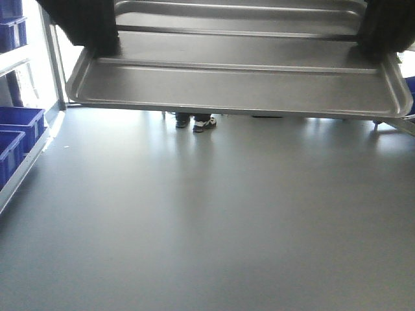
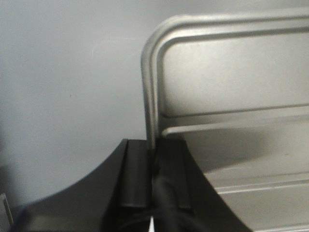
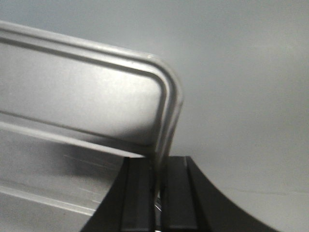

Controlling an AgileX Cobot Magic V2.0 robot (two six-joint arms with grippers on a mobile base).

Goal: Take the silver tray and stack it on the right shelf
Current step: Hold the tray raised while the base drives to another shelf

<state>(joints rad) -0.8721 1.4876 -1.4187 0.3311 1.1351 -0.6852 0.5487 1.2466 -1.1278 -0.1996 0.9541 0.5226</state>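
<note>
Left hand (image 2: 152, 180) and right hand (image 3: 157, 184) clamp opposite rims of the silver tray (image 1: 233, 84)

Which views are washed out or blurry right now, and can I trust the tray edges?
Front view: overexposed white at upper left, silver tray dim but sharp. Left wrist view: tray rim soft, left gripper near-black, little detail. Right wrist view: rim blurred with bright glare, right gripper equally dark.

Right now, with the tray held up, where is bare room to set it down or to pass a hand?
The grey floor is bare from the blue bins on the left to the picture's right edge, up to a person's shoes. Crowded: the bins' side, and the two end rims of the silver tray, clamped by the left gripper and right gripper.
</note>
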